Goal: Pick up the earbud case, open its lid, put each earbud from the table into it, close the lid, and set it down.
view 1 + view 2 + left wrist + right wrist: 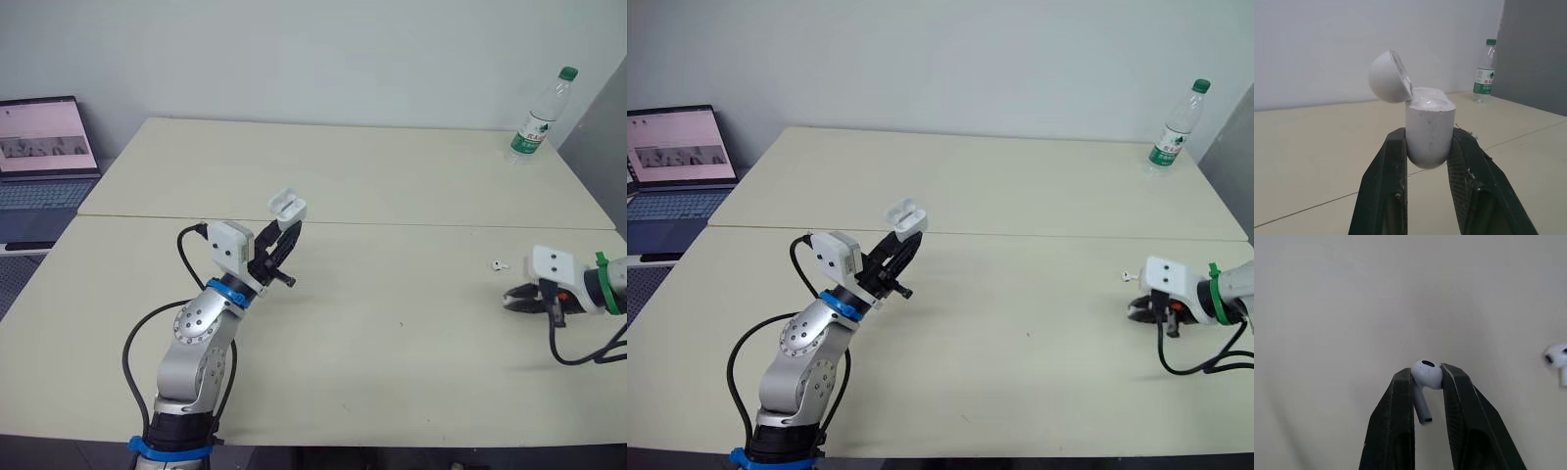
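Right hand (517, 299) pinches one earbud (1425, 374) close to the desk (392, 343), so the loading step seems in hand; next it likely needs carrying across to the open-lidded case (1430, 132), clamped upright in the raised left hand (282, 238), well apart. A second earbud (499, 263) lies near the right hand

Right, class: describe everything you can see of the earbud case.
The earbud case is small, white and rounded, glossy plastic by its look. Its hinged lid stands open, tipped back. It is held lid-end up above the table, its lower body pinched between the black fingers of the left gripper.
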